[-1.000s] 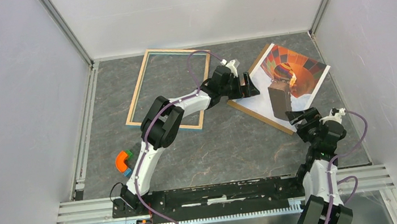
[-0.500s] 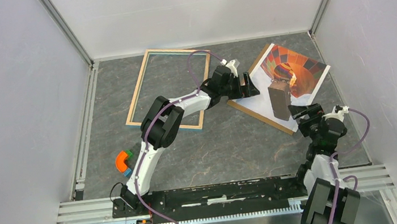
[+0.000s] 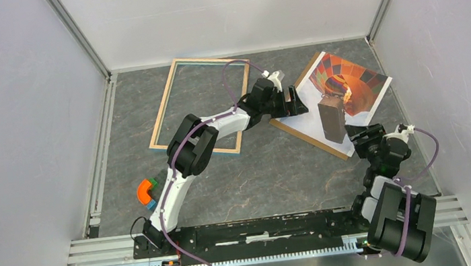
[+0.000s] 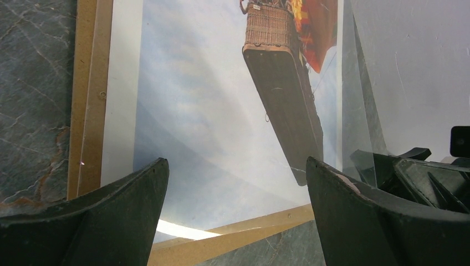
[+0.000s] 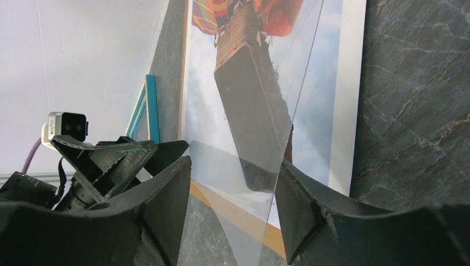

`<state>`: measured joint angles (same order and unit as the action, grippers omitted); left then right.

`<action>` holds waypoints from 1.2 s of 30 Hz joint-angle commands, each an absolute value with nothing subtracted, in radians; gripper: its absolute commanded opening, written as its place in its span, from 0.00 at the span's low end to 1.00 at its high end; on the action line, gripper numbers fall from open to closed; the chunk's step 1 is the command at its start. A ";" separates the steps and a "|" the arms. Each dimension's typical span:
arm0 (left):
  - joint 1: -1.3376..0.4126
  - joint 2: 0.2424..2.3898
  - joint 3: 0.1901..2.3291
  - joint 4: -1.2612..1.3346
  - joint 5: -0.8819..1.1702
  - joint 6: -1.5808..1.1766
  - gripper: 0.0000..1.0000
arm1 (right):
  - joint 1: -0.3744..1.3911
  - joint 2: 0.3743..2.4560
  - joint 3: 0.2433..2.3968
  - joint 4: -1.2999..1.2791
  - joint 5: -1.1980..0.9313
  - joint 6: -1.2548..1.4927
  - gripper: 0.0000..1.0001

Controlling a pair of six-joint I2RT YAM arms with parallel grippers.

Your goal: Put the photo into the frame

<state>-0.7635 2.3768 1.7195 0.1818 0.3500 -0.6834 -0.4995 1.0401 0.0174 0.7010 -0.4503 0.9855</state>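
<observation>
- Photo placement: the photo (image 3: 356,81), a rectangular paper print of an orange-red hot-air balloon, is seen lying face up at the right back of the grey stone-patterned tabletop (image 3: 271,169). It is carried on a plain brown cardboard backing board (image 4: 87,111), and the dark brown oblong in its near half is the balloon's printed basket.
- The frame (image 3: 210,59), a large thin light-wood rectangle, is laid flat well apart to the left. Its near right corner is crossed by the left forearm.
- The left gripper (image 3: 297,102) is poised at the photo's left edge with its jaws spread wide, and nothing is gripped.
- The right gripper (image 3: 360,132) is partly open and closing at the photo's near corner. A see-through sheet (image 5: 238,194) is seen between its jaws, though contact cannot be told.
- The photo's long axis is judged to run from the right gripper toward the far right. The frame lies leftward of both grippers and nearer the left arm, so a leftward carry is called for.
</observation>
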 commanded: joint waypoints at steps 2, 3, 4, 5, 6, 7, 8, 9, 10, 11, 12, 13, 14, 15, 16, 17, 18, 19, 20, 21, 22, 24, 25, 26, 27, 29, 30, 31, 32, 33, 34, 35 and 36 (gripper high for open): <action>-0.796 2.326 1.689 0.176 0.368 -0.612 1.00 | -0.499 1.074 -0.103 0.862 -0.466 0.987 0.50; -0.796 2.313 1.675 0.194 0.372 -0.605 1.00 | -0.499 1.072 -0.103 0.858 -0.468 0.983 0.47; -0.796 2.299 1.668 0.200 0.372 -0.602 1.00 | -0.499 1.068 -0.101 0.846 -0.469 0.976 0.45; -0.796 2.286 1.674 0.181 0.372 -0.598 1.00 | -0.499 1.065 -0.096 0.829 -0.468 0.962 0.42; -0.798 2.262 1.675 0.153 0.367 -0.594 1.00 | -0.498 1.060 -0.088 0.802 -0.469 0.946 0.40; -0.799 2.229 1.662 0.142 0.364 -0.594 1.00 | -0.499 1.057 -0.074 0.764 -0.469 0.921 0.39; -0.804 2.196 1.647 0.137 0.367 -0.599 1.00 | -0.499 1.051 -0.061 0.736 -0.468 0.899 0.38; -0.805 2.149 1.628 0.130 0.371 -0.603 1.00 | -0.499 1.043 -0.051 0.706 -0.468 0.887 0.35; -0.808 2.106 1.617 0.115 0.372 -0.601 1.00 | -0.499 1.034 -0.041 0.684 -0.468 0.875 0.30; -0.811 2.066 1.603 0.083 0.365 -0.593 1.00 | -0.499 1.026 -0.034 0.665 -0.472 0.869 0.25; -0.814 2.018 1.586 0.051 0.345 -0.584 1.00 | -0.499 1.016 -0.026 0.651 -0.477 0.862 0.22; -0.816 1.975 1.566 0.015 0.324 -0.574 1.00 | -0.499 1.007 -0.019 0.633 -0.482 0.856 0.19; -0.816 1.921 1.537 -0.008 0.299 -0.568 1.00 | -0.499 0.995 -0.012 0.614 -0.487 0.850 0.15; -0.816 1.875 1.506 -0.032 0.278 -0.561 1.00 | -0.499 0.985 -0.006 0.597 -0.493 0.845 0.12; -0.816 1.822 1.466 -0.045 0.263 -0.557 1.00 | -0.498 0.974 -0.007 0.574 -0.503 0.841 0.10; -0.817 1.767 1.425 -0.054 0.248 -0.554 1.00 | -0.499 0.960 0.014 0.560 -0.517 0.839 0.07; -0.819 1.728 1.391 -0.062 0.240 -0.550 1.00 | -0.498 0.945 0.028 0.542 -0.528 0.837 0.06; -0.823 1.688 1.354 -0.074 0.231 -0.543 1.00 | -0.498 0.926 0.034 0.520 -0.541 0.837 0.05; -0.828 1.655 1.323 -0.083 0.225 -0.533 1.00 | -0.498 0.907 0.046 0.493 -0.549 0.828 0.03; -0.838 1.619 1.284 -0.092 0.217 -0.521 1.00 | -0.498 0.880 0.061 0.451 -0.556 0.818 0.02; -0.853 1.584 1.245 -0.094 0.207 -0.506 1.00 | -0.497 0.854 0.082 0.411 -0.561 0.803 0.01; -0.900 1.523 1.174 -0.091 0.144 -0.469 1.00 | -0.497 0.811 0.132 0.316 -0.574 0.769 0.00; -0.925 1.501 1.146 -0.086 0.119 -0.447 1.00 | -0.497 0.793 0.166 0.260 -0.585 0.745 0.00; -0.956 1.480 1.118 -0.080 0.078 -0.434 1.00 | -0.496 0.774 0.195 0.203 -0.591 0.720 0.00; -0.993 1.468 1.099 -0.078 0.037 -0.421 1.00 | -0.495 0.760 0.229 0.151 -0.590 0.694 0.00; -1.059 1.449 1.062 -0.057 -0.064 -0.399 1.00 | -0.494 0.729 0.281 0.056 -0.588 0.658 0.00; -1.090 1.447 1.052 -0.045 -0.107 -0.387 1.00 | -0.494 0.717 0.300 0.025 -0.594 0.652 0.00; -1.124 1.450 1.049 -0.031 -0.155 -0.374 1.00 | -0.494 0.702 0.310 0.004 -0.604 0.652 0.00; -1.162 1.456 1.054 -0.026 -0.225 -0.361 1.00 | -0.494 0.687 0.318 0.002 -0.615 0.656 0.00; -1.195 1.466 1.064 -0.021 -0.287 -0.343 1.00 | -0.492 0.674 0.327 -0.029 -0.623 0.662 0.00; -1.234 1.484 1.081 -0.021 -0.361 -0.319 1.00 | -0.492 0.660 0.333 -0.040 -0.632 0.672 0.00; -1.264 1.503 1.100 -0.021 -0.424 -0.283 1.00 | -0.492 0.648 0.338 -0.051 -0.637 0.680 0.00; -1.299 1.524 1.128 -0.028 -0.501 -0.243 1.00 | -0.492 0.636 0.344 -0.066 -0.640 0.685 0.00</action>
<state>-1.2026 1.4837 1.0462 -0.0765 -0.1642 -0.4175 -0.4973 0.6781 0.2955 0.0441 -0.5900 0.7078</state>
